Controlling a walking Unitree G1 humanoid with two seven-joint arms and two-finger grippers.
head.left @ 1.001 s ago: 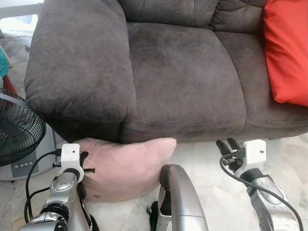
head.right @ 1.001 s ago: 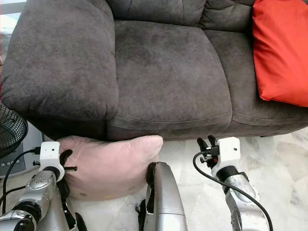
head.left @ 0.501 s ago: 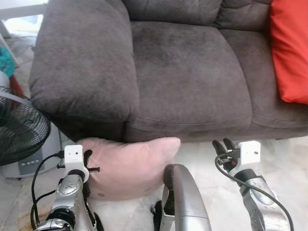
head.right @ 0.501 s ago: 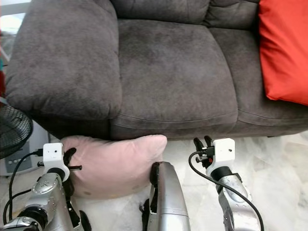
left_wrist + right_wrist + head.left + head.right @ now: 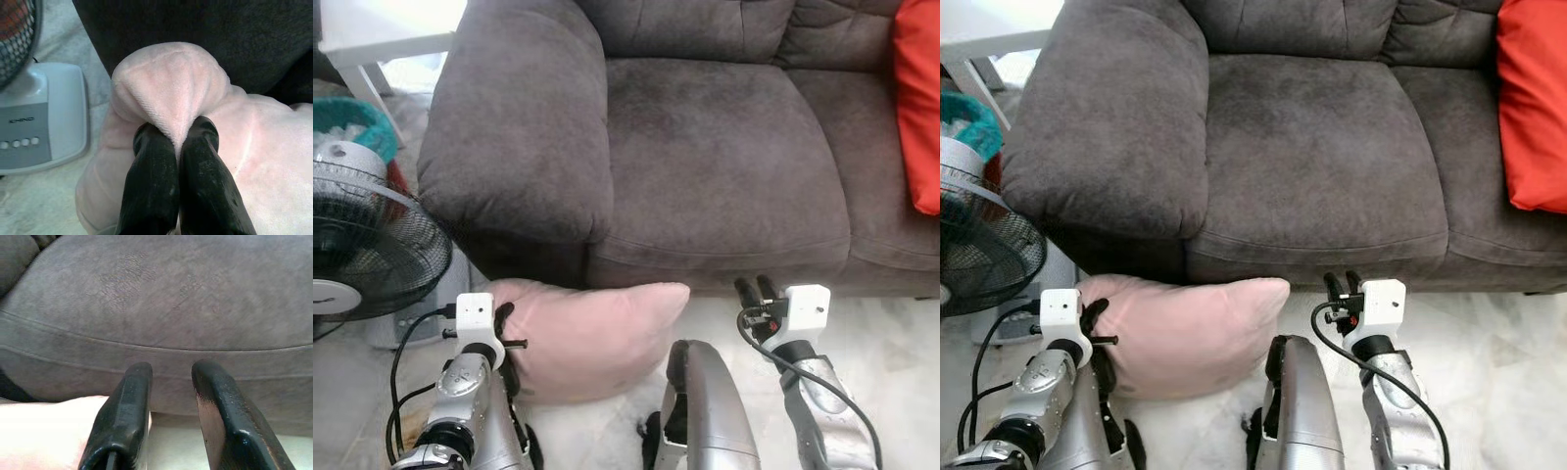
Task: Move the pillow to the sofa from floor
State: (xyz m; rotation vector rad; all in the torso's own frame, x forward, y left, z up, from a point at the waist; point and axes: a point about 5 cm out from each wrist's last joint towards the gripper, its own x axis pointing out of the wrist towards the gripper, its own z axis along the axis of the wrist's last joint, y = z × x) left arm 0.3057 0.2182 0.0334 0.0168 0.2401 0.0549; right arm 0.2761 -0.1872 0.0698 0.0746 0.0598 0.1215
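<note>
Left gripper pinched tight on pillow corner; soft, light, probably sags. Right gripper parted, empty.

Small grey lettering on the fan base, beside the left gripper, is too blurred to read.

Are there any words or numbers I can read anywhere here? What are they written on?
Grey panel on the fan base: a short dark word above the row of round buttons, too blurred to read.
Pink pillow, sofa, red cushion, left gripper and right gripper: no words, numbers or signs on them.
</note>
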